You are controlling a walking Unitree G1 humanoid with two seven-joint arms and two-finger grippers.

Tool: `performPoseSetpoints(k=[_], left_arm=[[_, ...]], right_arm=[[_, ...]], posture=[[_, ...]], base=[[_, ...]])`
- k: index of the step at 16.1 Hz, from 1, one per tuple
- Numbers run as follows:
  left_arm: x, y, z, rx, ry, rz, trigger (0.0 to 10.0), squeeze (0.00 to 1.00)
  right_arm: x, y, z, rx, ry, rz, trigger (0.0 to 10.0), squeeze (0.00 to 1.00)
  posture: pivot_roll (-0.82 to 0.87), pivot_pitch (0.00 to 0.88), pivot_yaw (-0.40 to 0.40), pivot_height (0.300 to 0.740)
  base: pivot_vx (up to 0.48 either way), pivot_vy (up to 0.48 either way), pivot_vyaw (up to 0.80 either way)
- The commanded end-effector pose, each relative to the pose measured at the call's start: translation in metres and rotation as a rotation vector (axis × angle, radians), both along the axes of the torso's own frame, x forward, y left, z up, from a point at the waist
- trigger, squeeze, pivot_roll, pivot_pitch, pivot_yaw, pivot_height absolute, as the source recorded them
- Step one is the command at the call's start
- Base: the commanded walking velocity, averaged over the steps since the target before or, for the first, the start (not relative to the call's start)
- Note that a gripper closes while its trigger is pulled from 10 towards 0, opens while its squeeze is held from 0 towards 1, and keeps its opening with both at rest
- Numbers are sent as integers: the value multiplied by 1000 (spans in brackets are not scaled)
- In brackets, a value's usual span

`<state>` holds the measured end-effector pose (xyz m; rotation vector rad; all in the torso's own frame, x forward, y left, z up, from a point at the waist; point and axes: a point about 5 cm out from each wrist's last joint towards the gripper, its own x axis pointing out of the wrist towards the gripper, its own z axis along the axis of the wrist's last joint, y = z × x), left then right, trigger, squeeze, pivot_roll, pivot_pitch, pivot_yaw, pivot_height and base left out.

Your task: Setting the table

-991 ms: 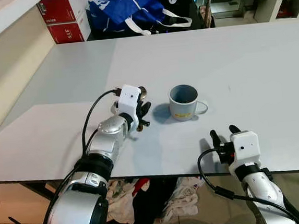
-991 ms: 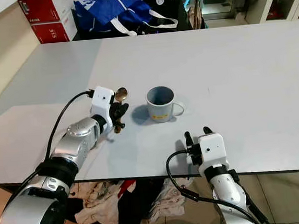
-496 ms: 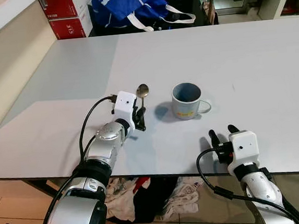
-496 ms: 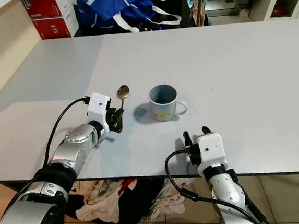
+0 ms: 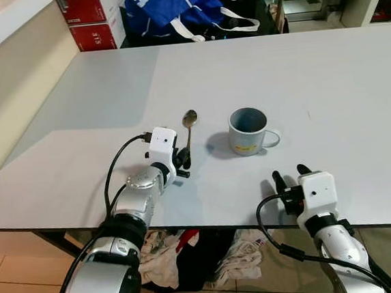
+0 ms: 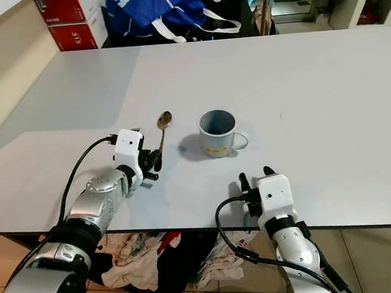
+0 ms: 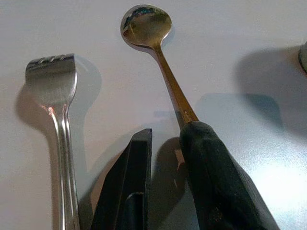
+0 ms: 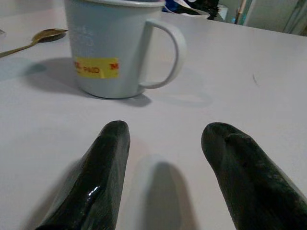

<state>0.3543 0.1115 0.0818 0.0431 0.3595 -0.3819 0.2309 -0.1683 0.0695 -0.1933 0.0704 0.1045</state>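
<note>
A gold spoon (image 5: 188, 131) lies flat on the white table (image 5: 325, 66), its bowl pointing away from me, just left of a grey-blue mug (image 5: 248, 130) with a yellow label. My left gripper (image 5: 182, 161) rests low at the spoon's handle end, fingers slightly open with nothing between them. In the left wrist view the handle of the spoon (image 7: 165, 72) runs under one finger (image 7: 211, 163), and a silver fork (image 7: 52, 84) lies beside it. My right gripper (image 5: 288, 173) sits open on the table near the front edge, pointing at the mug (image 8: 112, 52).
A blue bag (image 5: 170, 8) and red boxes (image 5: 92, 18) stand beyond the table's far edge. A pile of clothes (image 5: 191, 250) lies on the floor under the front edge. A light wall runs along the left.
One second ago the left gripper held the spoon raised beside the mug. The spoon now lies on the table and the gripper has drawn back a little toward me. The right arm stayed put.
</note>
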Motion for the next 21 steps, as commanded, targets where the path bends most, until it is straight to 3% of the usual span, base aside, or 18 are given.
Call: performPoseSetpoints(k=[1,7,12,18,21], left_arm=[[-7,3,-11,6,50,17,10000,0],[-28,-2,-18,-15,74,-27,10000,0],[-58,-6,-16,-57,103,-19,10000,0],[-59,-2,-7,-48,86,21,10000,0],[-54,-8,7,-73,12,18,10000,0]], right_arm=[[2,2,0,-2,9,10,10000,0],[1,3,-4,-5,26,24,10000,0],[2,4,-7,-8,40,29,10000,0],[4,3,-8,-11,46,39,10000,0],[4,2,-8,-15,47,41,10000,0]], posture=[[-172,19,84,731],[-158,18,82,731],[-142,21,75,731],[-139,21,67,731],[-143,23,63,731]], base=[[0,0,0],[0,0,0],[0,0,0],[0,0,0],[0,0,0]])
